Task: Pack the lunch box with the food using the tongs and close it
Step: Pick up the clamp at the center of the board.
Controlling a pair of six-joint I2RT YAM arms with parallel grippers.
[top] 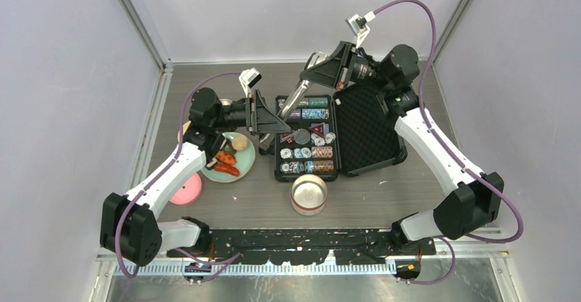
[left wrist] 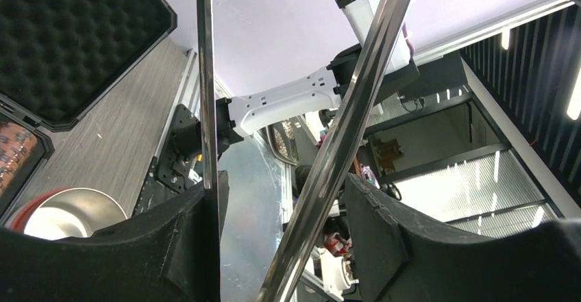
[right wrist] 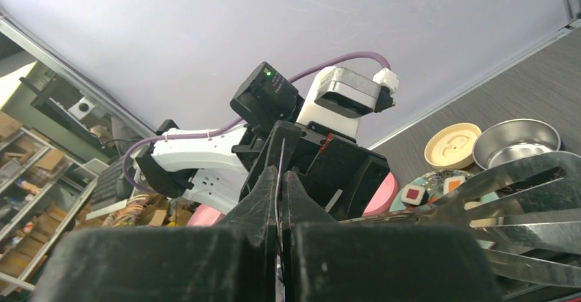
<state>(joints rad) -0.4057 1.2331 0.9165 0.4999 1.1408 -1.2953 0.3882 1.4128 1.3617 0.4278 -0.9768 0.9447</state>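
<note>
The shiny metal tongs (top: pixel 296 96) hang slanted over the back left corner of the chip case. My right gripper (top: pixel 306 76) is shut on their upper part, and in its wrist view the fingers (right wrist: pixel 264 192) pinch a thin metal edge. My left gripper (top: pixel 281 125) is at their lower part. In the left wrist view both tong arms (left wrist: pixel 342 131) run between the open fingers (left wrist: pixel 373 227); one arm lies against the left finger. The food, sausages (top: pixel 226 164) and a tan disc (top: pixel 240 141), sits on the mint plate (top: pixel 245 166). One round tub (top: pixel 309 194) stands in front.
A black case of poker chips (top: pixel 306 153) lies open mid-table, its foam lid (top: pixel 366 127) to the right. A pink lid (top: pixel 186 190) lies left of the plate. In the right wrist view a cream lid (right wrist: pixel 452 144) and a steel tub (right wrist: pixel 510 141) sit behind the plate.
</note>
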